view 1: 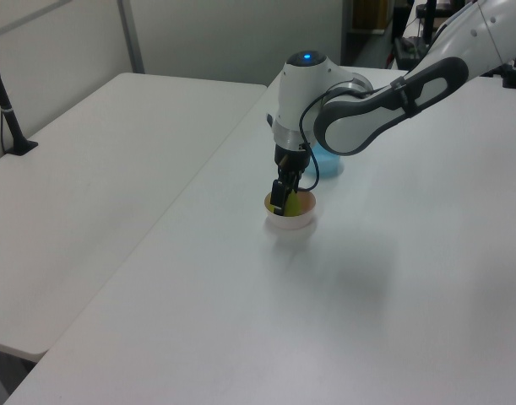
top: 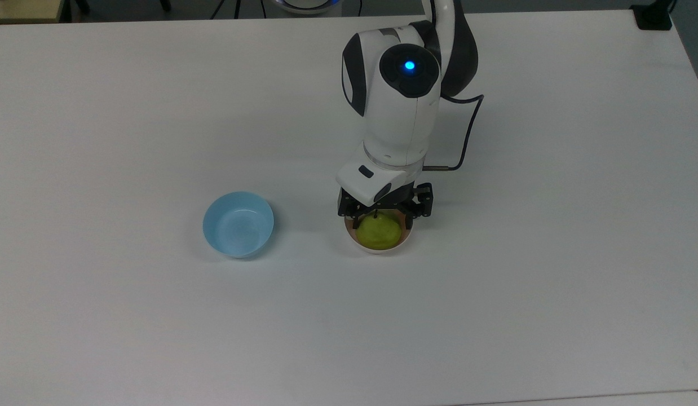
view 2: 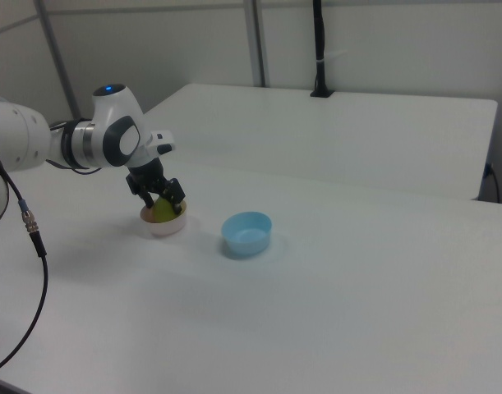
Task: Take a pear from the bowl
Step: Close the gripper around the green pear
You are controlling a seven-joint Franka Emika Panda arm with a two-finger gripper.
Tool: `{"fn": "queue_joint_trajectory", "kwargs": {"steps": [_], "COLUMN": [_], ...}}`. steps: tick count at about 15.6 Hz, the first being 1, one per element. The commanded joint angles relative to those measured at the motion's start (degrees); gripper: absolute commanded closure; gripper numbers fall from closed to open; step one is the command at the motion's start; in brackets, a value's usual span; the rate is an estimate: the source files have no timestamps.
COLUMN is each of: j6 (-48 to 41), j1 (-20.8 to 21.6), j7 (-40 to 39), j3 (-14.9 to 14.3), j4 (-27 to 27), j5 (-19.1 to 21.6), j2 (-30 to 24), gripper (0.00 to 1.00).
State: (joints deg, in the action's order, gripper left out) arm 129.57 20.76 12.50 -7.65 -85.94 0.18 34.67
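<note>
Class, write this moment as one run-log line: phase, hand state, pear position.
phase: pre-grasp | hand: open, straddling pear | pear: upright in pink bowl | blue bowl: untouched
</note>
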Motion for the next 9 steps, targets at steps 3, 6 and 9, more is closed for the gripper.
{"fn": "queue_joint_trajectory", "kwargs": {"steps": [3,6,9], "j6": [0.7,0.3,-0.2], "j1": [0.9,0.2,-0.9], "j7": [0.0,0.1,0.1], "j3": [-0.9,-0.8,-0.4], "j4": [0.8,0.3,-3.0], "j5": [-1.3,-0.7,-0.5], "j2": [0.6,-2.8,-8.2], "gripper": [0.62,0.66,0.66]}}
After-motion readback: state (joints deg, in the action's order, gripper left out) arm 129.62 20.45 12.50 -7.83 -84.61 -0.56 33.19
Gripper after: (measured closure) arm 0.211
